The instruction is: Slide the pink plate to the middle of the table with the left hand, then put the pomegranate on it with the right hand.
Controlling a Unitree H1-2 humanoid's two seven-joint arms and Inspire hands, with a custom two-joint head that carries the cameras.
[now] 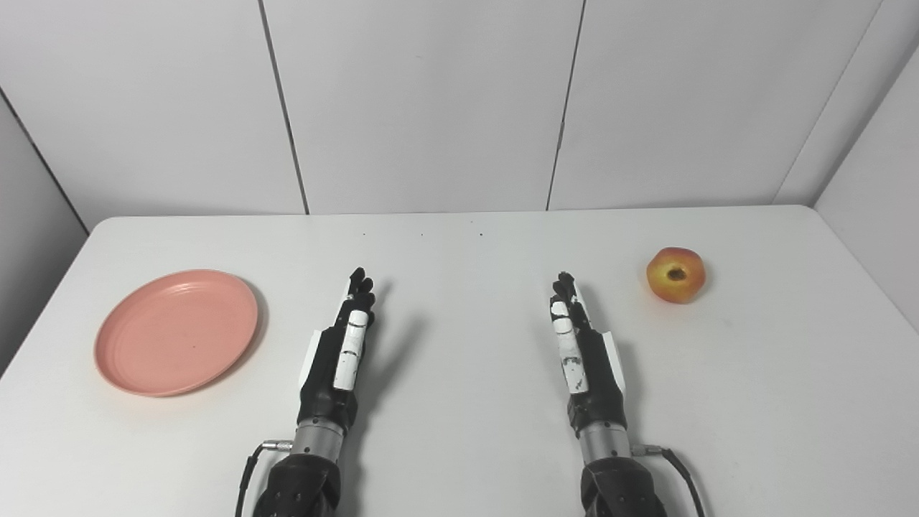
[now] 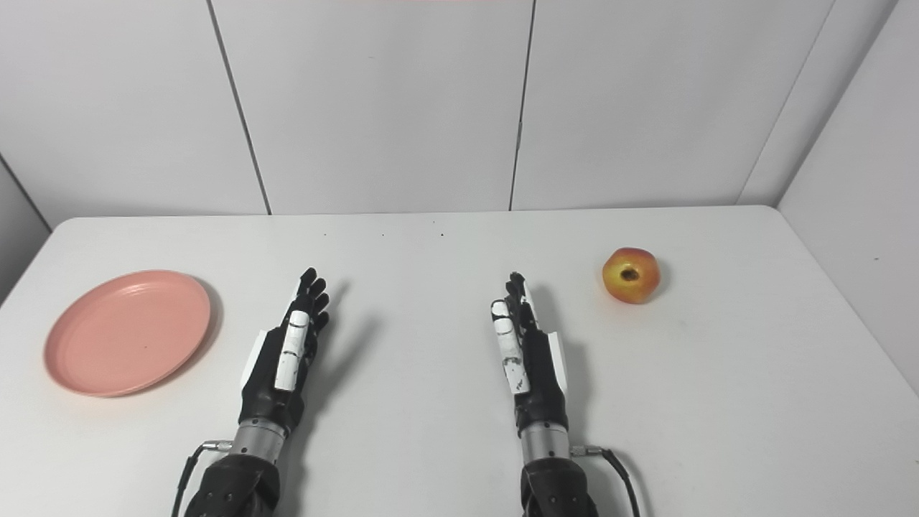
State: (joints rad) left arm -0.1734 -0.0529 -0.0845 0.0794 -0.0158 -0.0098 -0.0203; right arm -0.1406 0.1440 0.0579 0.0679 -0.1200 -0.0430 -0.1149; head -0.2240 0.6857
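A white table [image 1: 459, 431] fills the scene; the pink plate [image 1: 176, 332] lies near its left edge, well apart from both hands; the left hand [image 1: 343, 345] and the right hand [image 1: 580, 343] hover side by side near the middle, fingers stretched out straight, holding nothing; the pomegranate [image 1: 675, 275] sits far right, beyond the right hand.

1. Both my forearms are cut off by the bottom edge, so I see little above the wrists.
2. My left hand [image 1: 343, 345] and right hand [image 1: 579, 343] stand edge-on; their palms are hidden.
3. The table [image 1: 459, 431] runs out of frame below and at both sides.
4. The pomegranate [image 1: 675, 274] shows a dark hollow, perhaps its crown; too small to tell.
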